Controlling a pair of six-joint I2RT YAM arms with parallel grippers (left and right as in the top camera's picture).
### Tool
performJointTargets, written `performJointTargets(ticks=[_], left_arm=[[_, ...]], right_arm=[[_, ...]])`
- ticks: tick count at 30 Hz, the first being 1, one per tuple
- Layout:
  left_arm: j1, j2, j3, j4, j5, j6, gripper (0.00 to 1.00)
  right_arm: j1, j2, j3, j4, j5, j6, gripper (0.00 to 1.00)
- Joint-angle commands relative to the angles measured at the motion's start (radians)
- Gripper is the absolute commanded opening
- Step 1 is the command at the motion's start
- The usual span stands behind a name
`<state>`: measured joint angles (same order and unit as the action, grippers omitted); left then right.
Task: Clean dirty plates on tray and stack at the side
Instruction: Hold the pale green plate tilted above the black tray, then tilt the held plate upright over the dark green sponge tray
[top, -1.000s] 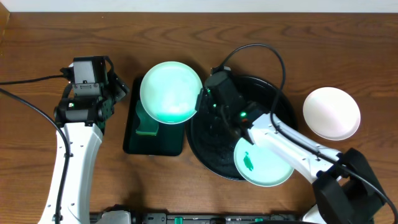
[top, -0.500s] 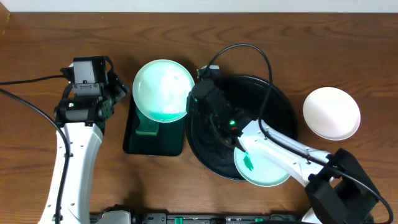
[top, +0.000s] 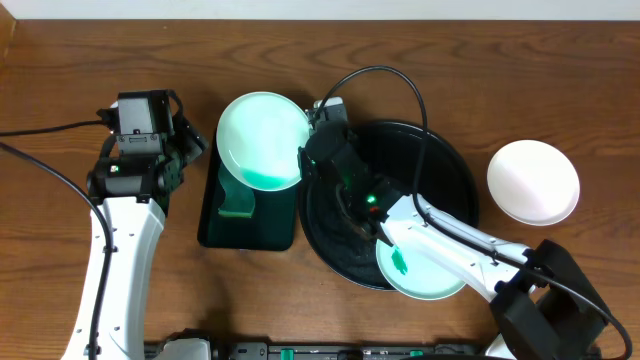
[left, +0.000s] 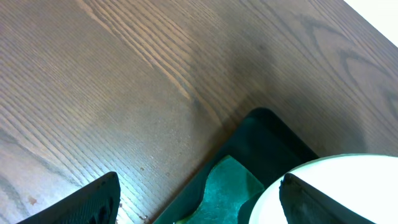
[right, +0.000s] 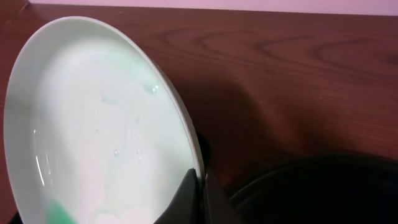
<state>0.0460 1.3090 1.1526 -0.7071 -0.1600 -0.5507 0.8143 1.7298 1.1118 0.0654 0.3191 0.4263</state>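
The right claw (top: 304, 163) is clenched on the rim of a mint plate (top: 262, 140), pinching the edge that faces the tray (top: 450, 165). The plate hangs just left of the tray, off the surface (top: 400, 50), tilted and held above the small tray (top: 213, 228). The left claw (top: 190, 150) sits farther left of the tray, released and holding nothing, apart from the plate.

From overhead the whole layout shows: a smeared plate (top: 425, 268) lies on the near edge of the tray, overhanging its rim, and a white plate (top: 533, 182) rests on the surface to the right of the tray.

The right wrist view shows the grip up close, with two dark fingers (right: 186, 202) meeting on the thin rim of the mint plate (right: 93, 124). The left wrist view shows the left claw (left: 199, 186) with its fingers spread wide, the corner of the small tray (left: 267, 134) below, a green sponge (left: 221, 186) in it, and the plate's edge (left: 336, 186) above.

The held plate is pale mint and glossy, with faint wet streaks, a few droplets, and a green tinge along its lower edge.
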Motion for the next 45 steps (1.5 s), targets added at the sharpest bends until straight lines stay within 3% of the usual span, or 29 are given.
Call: performJointTargets(ticks=[1,21,27,45], left_arm=[[0.006,-0.002,0.011,-0.003,-0.006,-0.008,0.82],[0.006,-0.002,0.011,-0.003,-0.006,-0.008,0.82],[0.006,-0.002,0.011,-0.003,-0.006,-0.008,0.82],[0.006,-0.002,0.011,-0.003,-0.006,-0.008,0.82]], right_arm=[[0.012,0.006,0.021,0.006,0.025,-0.024,0.01],[0.029,0.007,0.021,0.000,0.082,-0.126,0.01],[0.046,0.007,0.021,0.002,0.118,-0.256,0.01],[0.216,0.007,0.021,0.063,0.498,-0.570,0.01]])
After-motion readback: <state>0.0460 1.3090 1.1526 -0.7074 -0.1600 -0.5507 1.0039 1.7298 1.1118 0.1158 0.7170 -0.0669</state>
